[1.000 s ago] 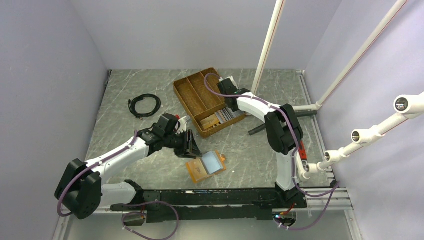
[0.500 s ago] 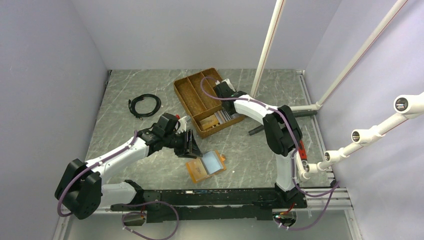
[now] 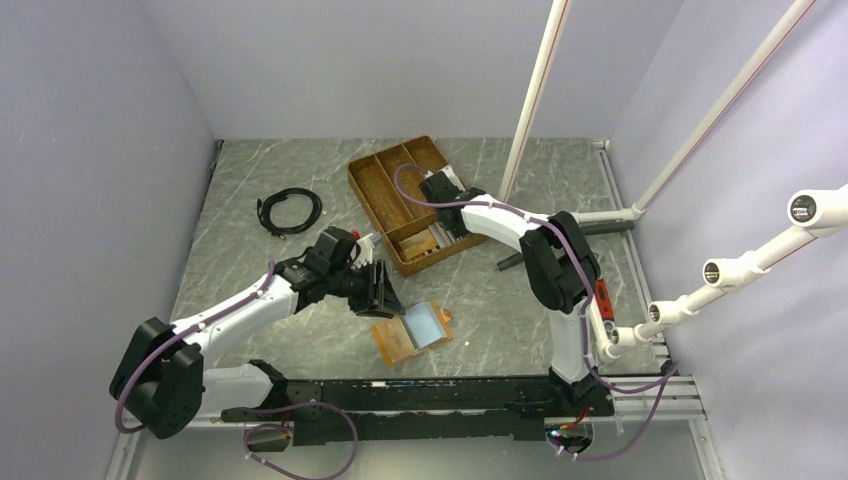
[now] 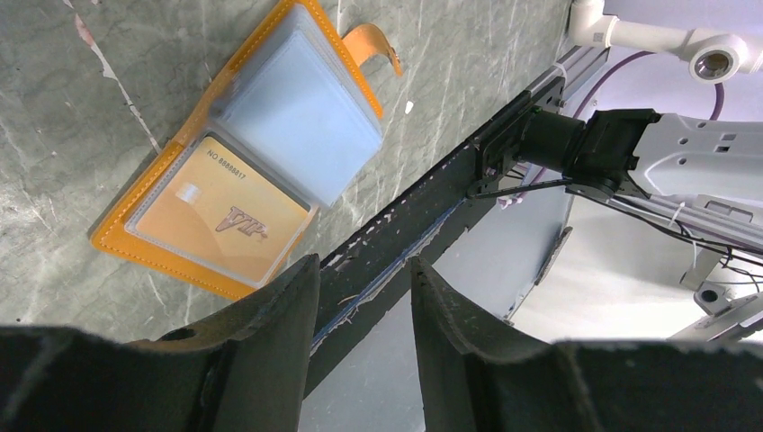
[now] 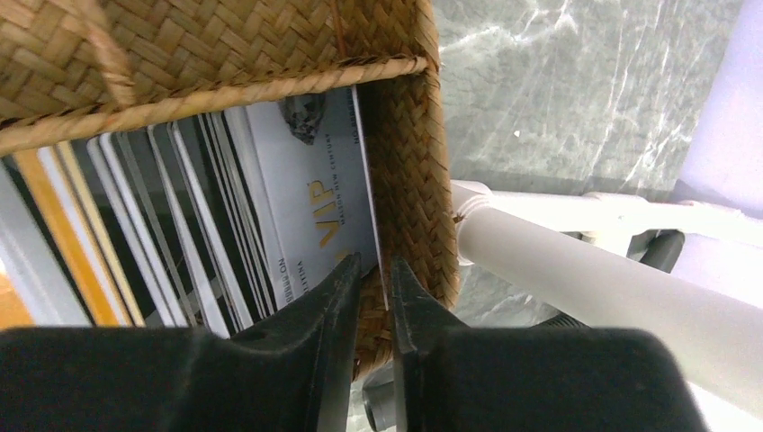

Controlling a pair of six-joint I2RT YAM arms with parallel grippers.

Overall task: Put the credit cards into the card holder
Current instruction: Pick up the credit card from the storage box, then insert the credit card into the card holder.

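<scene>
My right gripper [image 5: 375, 263] nearly pressed together astride end card [image 5: 315, 180], pinch unclear; could snag tray [image 5: 409, 162] wall, card slips.

Top cam: high behind bases, sees whole table [image 3: 480, 300]. L wrist close over card holder [image 4: 270, 135]; R wrist close at tray [image 5: 405, 135] corner. Top shares both.

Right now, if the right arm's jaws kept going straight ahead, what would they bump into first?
Most likely the pale grey plastic VIP card, standing last in the row against the brown wicker tray's end wall, though depth is unclear.
</scene>
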